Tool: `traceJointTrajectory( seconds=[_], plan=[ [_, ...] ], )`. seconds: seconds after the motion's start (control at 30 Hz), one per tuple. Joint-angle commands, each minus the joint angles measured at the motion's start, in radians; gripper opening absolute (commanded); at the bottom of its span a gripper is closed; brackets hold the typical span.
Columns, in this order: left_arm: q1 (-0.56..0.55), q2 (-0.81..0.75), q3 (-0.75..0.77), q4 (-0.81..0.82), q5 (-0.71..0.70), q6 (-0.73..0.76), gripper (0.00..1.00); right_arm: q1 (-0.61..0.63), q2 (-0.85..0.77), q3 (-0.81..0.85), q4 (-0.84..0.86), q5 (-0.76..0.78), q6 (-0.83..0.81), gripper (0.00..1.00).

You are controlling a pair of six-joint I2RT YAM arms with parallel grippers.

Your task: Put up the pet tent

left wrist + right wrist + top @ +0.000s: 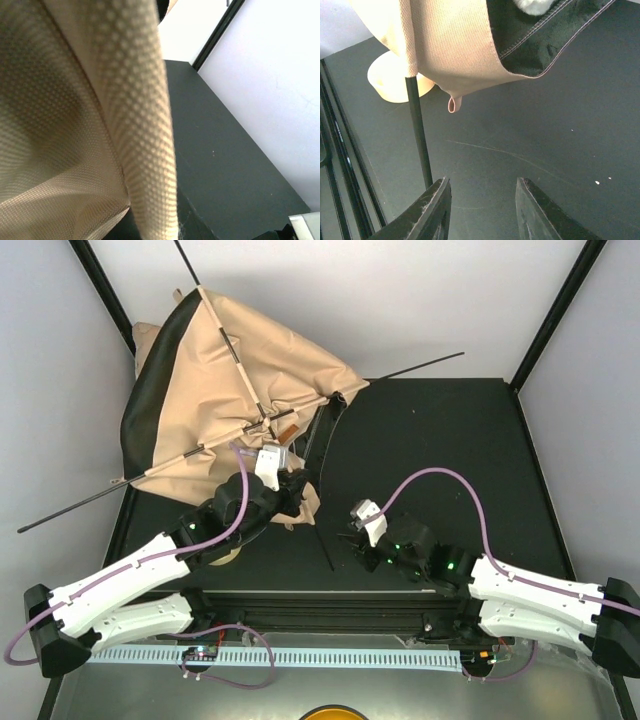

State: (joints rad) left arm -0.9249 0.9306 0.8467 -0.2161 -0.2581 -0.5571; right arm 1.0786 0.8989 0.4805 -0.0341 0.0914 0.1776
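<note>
Tan canvas fills the far-left corner in the overhead view. The pet tent (235,360) lies slumped and crumpled on the black surface (440,440), spilling past its far-left corner, with dark lining showing along the tent's left side. Thin black poles (410,370) cross on top of it; one runs from beyond the left edge out over the surface to the right. The left fingers (268,466) sit just near of that crossing, against the tent's near hem. They are clenched, but whether any canvas is pinched between them I cannot tell. The right fingers (366,512) hang over bare surface to the right, apart from the tent.

From the left wrist, a fold of tan woven fabric (145,125) hangs right at the lens and fills the left half, so the fingers are hidden. Dark surface and a pale wall lie to the right.

From the right wrist, the two dark fingers stand parted with nothing between them. A pole end (417,130) comes down from the canvas hem to just beside the left-hand finger. Above it the hem is turned back, baring the black lining (535,45), and a small fabric loop (451,104) dangles below. A pale cream rounded object (390,82) rests on the surface behind the pole.
</note>
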Motion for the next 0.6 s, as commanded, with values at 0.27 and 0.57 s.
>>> traceJointTrajectory(
  seconds=[0.27,0.57],
  plan=[
    [-0.005,-0.053,-0.025,0.118,0.003,0.075,0.02,0.002,0.012,0.013,0.059,-0.019,-0.015,0.40],
    [-0.005,-0.078,-0.081,0.211,0.052,0.134,0.02,0.002,0.004,-0.012,0.100,-0.043,-0.033,0.43]
  ],
)
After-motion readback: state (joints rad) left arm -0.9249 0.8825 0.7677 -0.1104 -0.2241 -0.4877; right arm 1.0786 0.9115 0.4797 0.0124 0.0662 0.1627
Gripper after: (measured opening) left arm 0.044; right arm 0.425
